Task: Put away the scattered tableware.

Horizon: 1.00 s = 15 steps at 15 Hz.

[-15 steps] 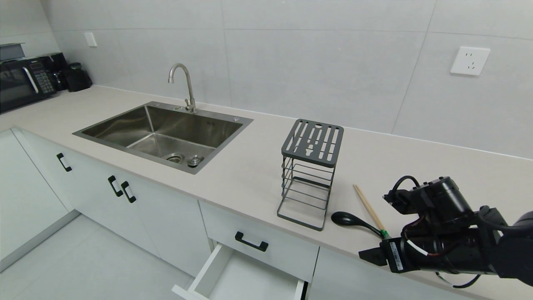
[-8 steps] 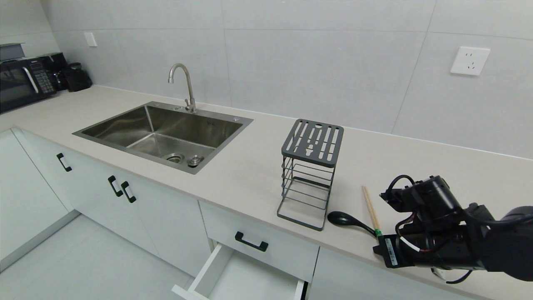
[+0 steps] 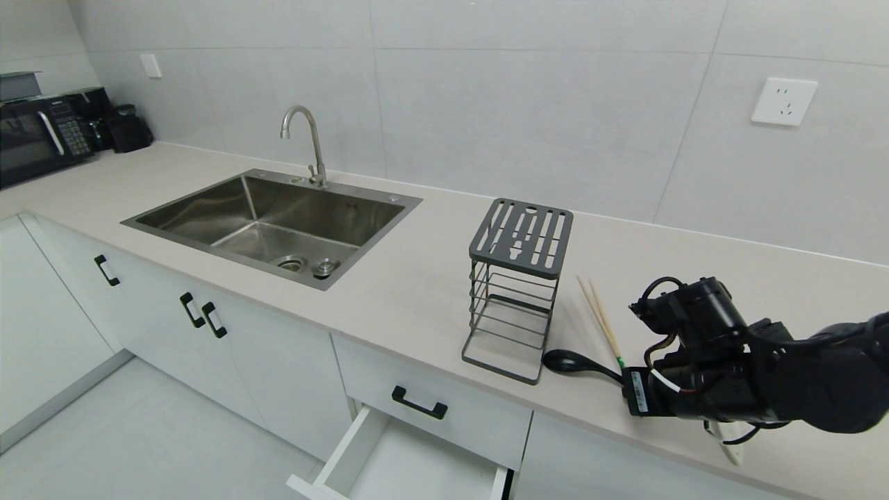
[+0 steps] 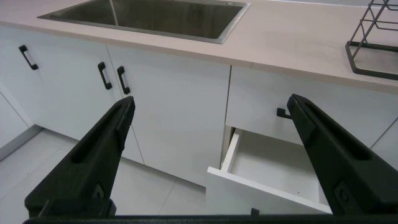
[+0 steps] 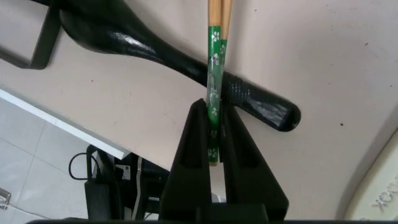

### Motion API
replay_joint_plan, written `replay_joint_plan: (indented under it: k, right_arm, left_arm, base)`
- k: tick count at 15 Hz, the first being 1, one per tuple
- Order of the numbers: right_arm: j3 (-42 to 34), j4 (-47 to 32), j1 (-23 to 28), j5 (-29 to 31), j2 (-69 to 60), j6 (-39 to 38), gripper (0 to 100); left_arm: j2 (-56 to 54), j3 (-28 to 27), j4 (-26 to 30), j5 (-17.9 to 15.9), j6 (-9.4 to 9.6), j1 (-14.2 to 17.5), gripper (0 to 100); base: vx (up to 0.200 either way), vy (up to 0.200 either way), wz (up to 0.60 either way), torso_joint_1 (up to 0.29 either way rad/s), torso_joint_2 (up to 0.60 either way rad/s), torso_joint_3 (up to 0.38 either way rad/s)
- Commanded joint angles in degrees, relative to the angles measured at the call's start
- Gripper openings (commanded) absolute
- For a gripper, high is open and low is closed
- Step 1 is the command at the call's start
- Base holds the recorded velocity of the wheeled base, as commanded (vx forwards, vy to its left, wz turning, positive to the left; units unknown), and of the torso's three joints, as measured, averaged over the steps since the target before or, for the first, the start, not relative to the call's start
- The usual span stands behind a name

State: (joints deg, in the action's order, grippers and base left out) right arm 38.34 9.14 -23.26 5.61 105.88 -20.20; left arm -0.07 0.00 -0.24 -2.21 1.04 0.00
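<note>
Pale stone countertop [image 3: 417,278] runs along a tiled kitchen wall, and near its front edge, towards the right end, lies the pair of chopsticks [image 3: 599,316]. Their green-patterned ends are clamped between the narrow fingers of the right gripper [image 5: 214,121], while the bare wooden tips point towards the back wall. They cross over the handle of a black spoon [image 3: 573,362], whose bowl sits just beside the foot of the dark wire rack [image 3: 517,292]. Whether the sticks are clear of the spoon or resting on it I cannot tell.

Below the counter's front edge a white drawer [image 3: 410,465] stands pulled out, and the left gripper [image 4: 211,162] hangs before the cabinets with its fingers spread wide and nothing between them. Farther left, the steel sink [image 3: 208,208] is set into the counter.

The pick-up looks made. Next, I judge, comes a lift straight up so the spoon isn't dragged, then a carry to the slotted rack top or the drawer, keeping both sticks together in that thin pinch.
</note>
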Motion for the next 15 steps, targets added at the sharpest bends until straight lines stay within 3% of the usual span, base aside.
replay_joint_plan:
  k: [1,12,15]
  right_arm:
    - [-0.1,0.0,0.4,0.0,-1.4,0.1,0]
    - [-2.0,0.9,1.1,-0.3,-26.1,1.0,0]
    - [-3.0,4.6,-3.4,-0.7,-32.4,1.5,0]
  left_arm:
    - [0.1,0.0,0.0,0.0,0.02,0.0,100]
    - [0.1,0.0,0.0,0.0,0.02,0.0,100]
    - [0.1,0.0,0.0,0.0,0.02,0.0,100]
  base:
    - [0.0,0.0,0.0,0.0,0.0,0.0]
    - [0.0,0.0,0.0,0.0,0.0,0.0]
    - [0.0,0.0,0.0,0.0,0.0,0.0]
